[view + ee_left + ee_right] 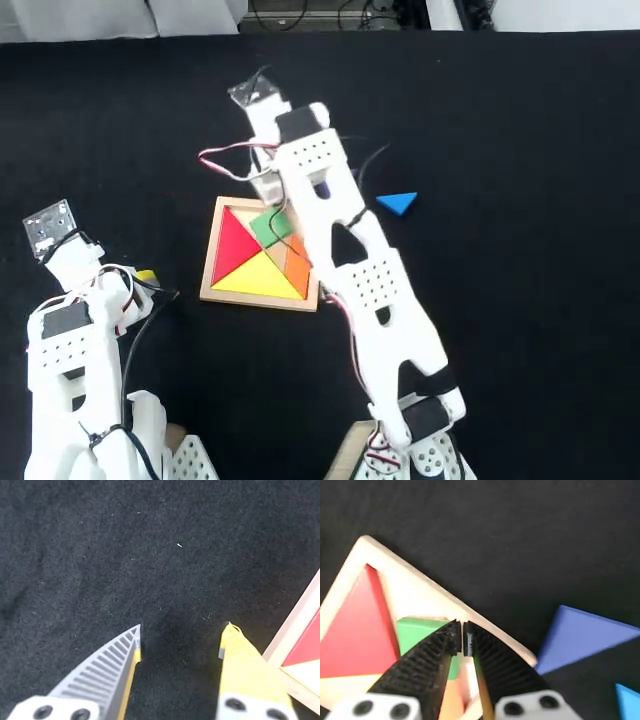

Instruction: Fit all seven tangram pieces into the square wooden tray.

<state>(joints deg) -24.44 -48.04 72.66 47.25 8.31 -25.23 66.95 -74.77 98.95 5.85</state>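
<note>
Wooden tray (210, 252) sits mid-counter (520, 350), holding the red piece (232, 245), yellow piece (255, 280) and orange piece (298, 262). Green piece (420, 630) lies by the rim, looks askew, probably not seated. Right end effector (463, 637) is closed, tips together just over green, gripping nothing. Dark blue triangle (585, 635) and light blue piece (398, 203) lie loose outside the tray. Left end effector (184, 627) is open over bare counter beside the tray. Risk: closed tips nudging green could ride it onto the rim or shove the tray.

Right arm (350, 270) is lying across the tray's (212, 262) right half, blocking approach from above; its left half is lying exposed. Left pincer (184, 627), jaws apart, is hanging over bare worktop (520, 330) just beside the tray's left edge.
</note>
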